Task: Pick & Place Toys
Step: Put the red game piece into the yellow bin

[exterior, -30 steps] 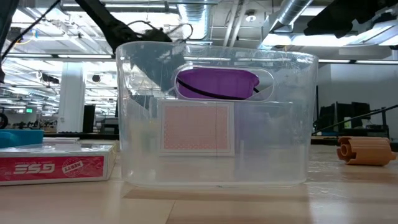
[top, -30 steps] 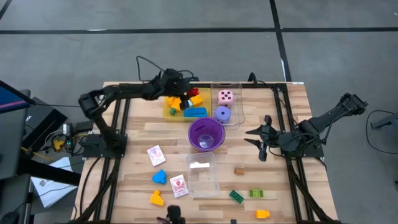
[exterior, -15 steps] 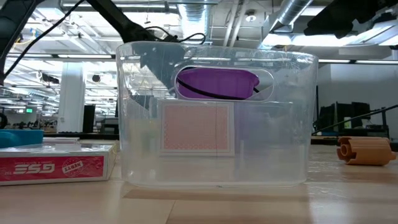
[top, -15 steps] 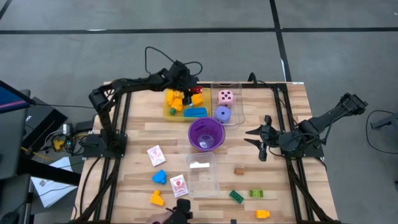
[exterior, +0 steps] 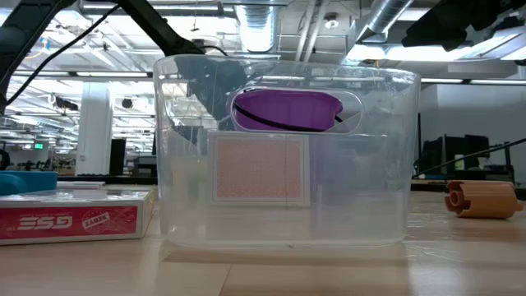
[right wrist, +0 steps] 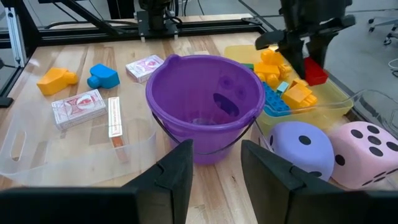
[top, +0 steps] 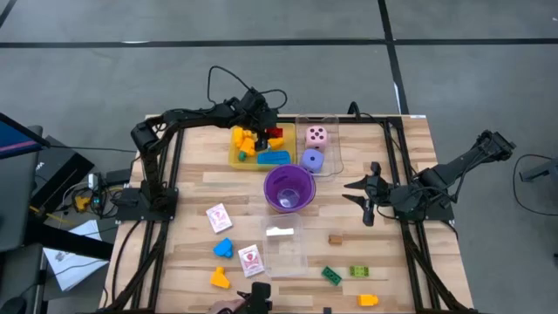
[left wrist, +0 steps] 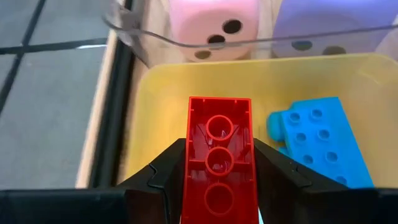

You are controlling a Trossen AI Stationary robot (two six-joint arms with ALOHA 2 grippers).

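My left gripper (top: 268, 131) is over the far right corner of the yellow tray (top: 234, 159), shut on a red brick (left wrist: 219, 162). The red brick also shows in the right wrist view (right wrist: 316, 71), below the left gripper (right wrist: 303, 46). Yellow, orange and blue bricks (top: 261, 150) lie in that tray. A pink die (top: 316, 136) and a purple die (top: 311, 160) sit in a clear tray beside it. My right gripper (top: 370, 194) waits open at the table's right, facing the purple cup (right wrist: 205, 99). My left gripper pinches the red brick's two long sides (left wrist: 186, 168) between its two fingers, which lie along the brick. Its hollow underside faces the wrist camera. The fingers come down at a slant from the table's left. The brick's free end (right wrist: 318, 76) hangs low over the tray's corner; whether it rests there I cannot tell.
A second clear tray (top: 283, 249) with a card inside stands near the front and fills the low view (exterior: 279, 156). Two cards (top: 218, 216) (top: 250, 260), blue (top: 224, 249), orange (top: 219, 278), green (top: 330, 276) and yellow (top: 368, 300) pieces lie on the near half.
My left arm has lowered its gripper, still shut on the red brick, a little over the yellow tray's far right corner. My right arm has kept still.
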